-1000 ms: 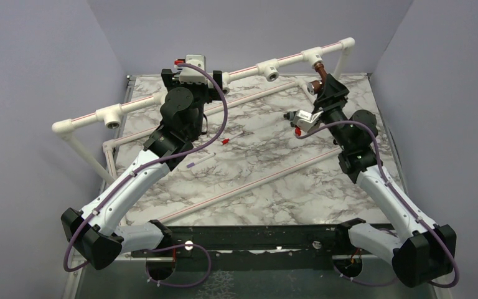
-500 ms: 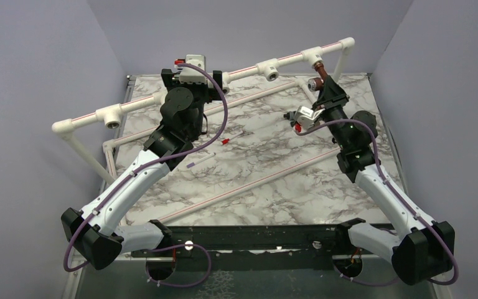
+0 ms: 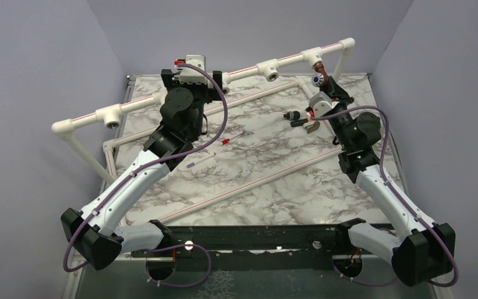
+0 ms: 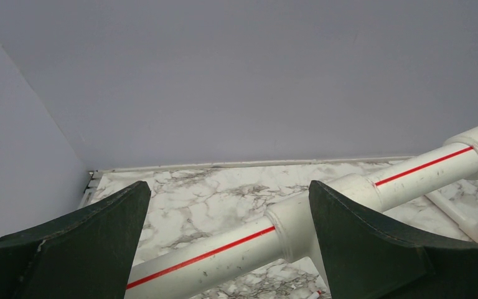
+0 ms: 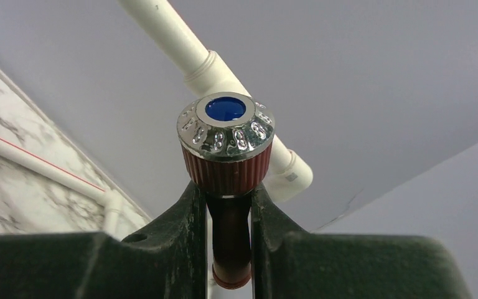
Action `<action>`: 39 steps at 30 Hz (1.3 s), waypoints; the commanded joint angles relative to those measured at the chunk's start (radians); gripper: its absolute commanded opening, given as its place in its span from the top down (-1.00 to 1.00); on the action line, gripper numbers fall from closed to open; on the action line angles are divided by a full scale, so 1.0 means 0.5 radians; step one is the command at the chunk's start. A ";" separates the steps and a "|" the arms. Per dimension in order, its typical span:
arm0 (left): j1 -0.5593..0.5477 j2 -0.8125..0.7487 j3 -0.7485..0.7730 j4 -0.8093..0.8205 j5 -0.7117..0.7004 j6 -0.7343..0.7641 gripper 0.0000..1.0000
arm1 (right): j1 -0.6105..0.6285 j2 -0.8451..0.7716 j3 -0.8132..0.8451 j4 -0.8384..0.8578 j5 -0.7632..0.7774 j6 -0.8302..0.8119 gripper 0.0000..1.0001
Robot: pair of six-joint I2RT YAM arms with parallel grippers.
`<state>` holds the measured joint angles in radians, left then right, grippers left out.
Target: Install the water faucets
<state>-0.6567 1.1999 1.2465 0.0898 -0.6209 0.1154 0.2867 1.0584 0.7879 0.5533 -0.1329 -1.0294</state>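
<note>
Copper faucet [image 5: 226,134] clamped in right tool [image 5: 227,199] under white pipe [image 5: 162,31], counter's [image 3: 255,162] far-right corner; left tool [image 4: 227,205] gapes by pipe.

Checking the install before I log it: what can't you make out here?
Faucet below its knob: right wrist view, mostly covered by the right jaws shut on it.
Whether it is seated in the tee: top view, too small to tell.
Small dark parts on the table: top view, too small to name.
</note>
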 commanded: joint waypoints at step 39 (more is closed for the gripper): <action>-0.009 0.038 -0.085 -0.241 -0.037 0.018 -0.98 | 0.018 -0.078 0.014 -0.318 0.706 5.064 0.98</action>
<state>-0.6556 1.1927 1.2449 0.0879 -0.6453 0.1165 0.2657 1.0485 0.8131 0.4915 0.2256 1.0611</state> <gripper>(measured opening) 0.990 0.346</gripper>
